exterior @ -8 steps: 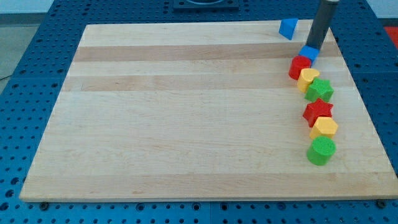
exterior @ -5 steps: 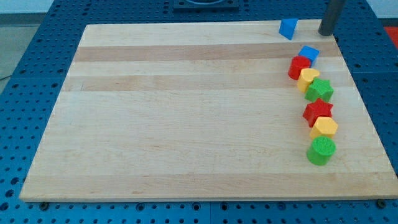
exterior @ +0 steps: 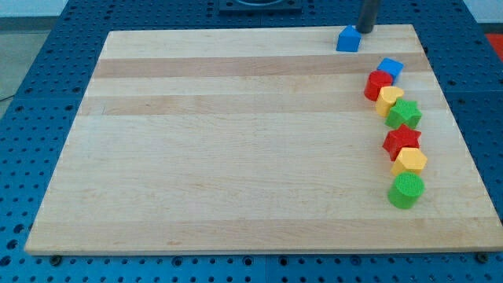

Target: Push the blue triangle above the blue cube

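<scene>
1. My tip [exterior: 365, 32] sits at the view's top edge of the wooden board [exterior: 236, 157], just to the view's right of the blue triangle [exterior: 348, 38], touching it or very nearly; can't tell which.
2. No claw on this rig, only a straight dark rod, so there are no jaws to call spread or pinched.
3. Blue triangle: near the board's top edge, right of centre, standing alone.
4. Blue cube [exterior: 389, 68]: lower and to the view's right of the triangle, clearly apart from it, at the top of a column of blocks by the right edge.
5. Column, top to bottom: blue cube, red block [exterior: 378, 85] touching its lower-left side, yellow block [exterior: 389, 100], green star [exterior: 405, 114], red star [exterior: 402, 141], yellow hexagon [exterior: 409, 161], green cylinder [exterior: 406, 190].
6. The red block is a cylinder and the upper yellow block a heart.
7. Neighbours in the column touch or nearly touch; small gap btwn green star and red star.
8. Board lies on a blue perforated table [exterior: 31, 118].
</scene>
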You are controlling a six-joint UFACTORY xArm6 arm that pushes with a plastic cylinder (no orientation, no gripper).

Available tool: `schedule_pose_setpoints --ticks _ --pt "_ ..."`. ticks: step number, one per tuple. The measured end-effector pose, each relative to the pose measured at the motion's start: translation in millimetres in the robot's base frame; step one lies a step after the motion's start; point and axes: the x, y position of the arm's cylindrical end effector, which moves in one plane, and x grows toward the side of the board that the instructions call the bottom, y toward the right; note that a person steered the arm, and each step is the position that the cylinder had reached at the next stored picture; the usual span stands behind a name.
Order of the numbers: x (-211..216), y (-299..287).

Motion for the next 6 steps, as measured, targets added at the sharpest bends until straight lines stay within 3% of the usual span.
schedule_pose_setpoints --ticks 1,2,4,6 --pt "2.2 -32.3" --pt "30.2 -55.8" --pt "59.1 -5.0" --pt "39.2 -19.3"
